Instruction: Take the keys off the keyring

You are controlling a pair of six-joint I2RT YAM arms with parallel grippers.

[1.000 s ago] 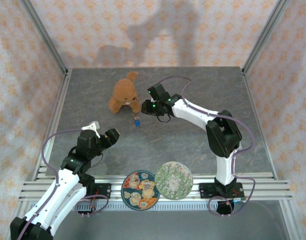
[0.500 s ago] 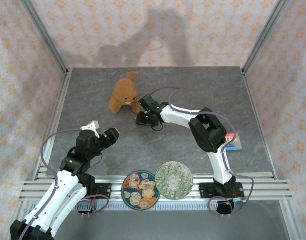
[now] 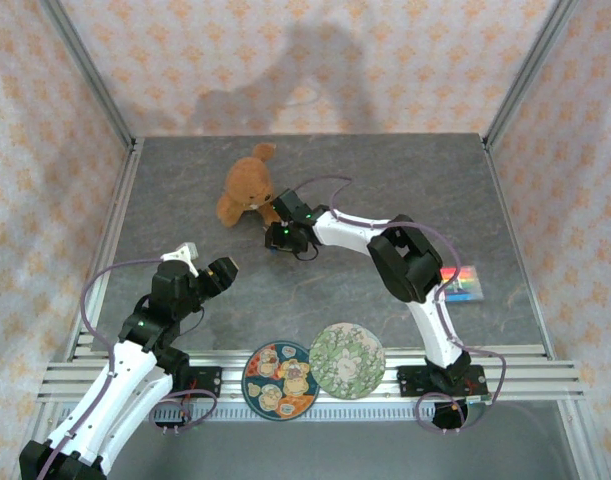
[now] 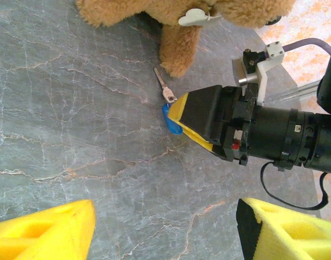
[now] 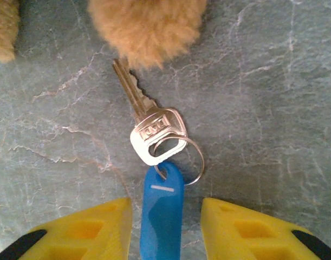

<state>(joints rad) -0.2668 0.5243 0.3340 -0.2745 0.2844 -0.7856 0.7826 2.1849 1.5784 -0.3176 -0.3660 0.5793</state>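
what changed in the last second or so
The right tool swung left and nearer, onto the key by the teddy bear. It now straddles the blue tag, jaws open, nothing gripped. Its arm folded, uncovering a colourful block on the right. The left tool, open, the bear and the two plates stayed put.

Key (image 5: 148, 123) on keyring (image 5: 200, 160) beside teddy bear (image 5: 146, 27), tag (image 5: 161, 208) between right gripper (image 5: 164, 215) fingers (image 5: 97, 230)

**Both grippers open, right arm extended**

The right arm (image 3: 357, 229) is stretched far forward and leftward, and the right gripper (image 3: 276, 238) is lowered with fingers parted. The left arm (image 3: 125, 372) is bent near its base, and the left gripper (image 3: 207, 264) is spread wide.
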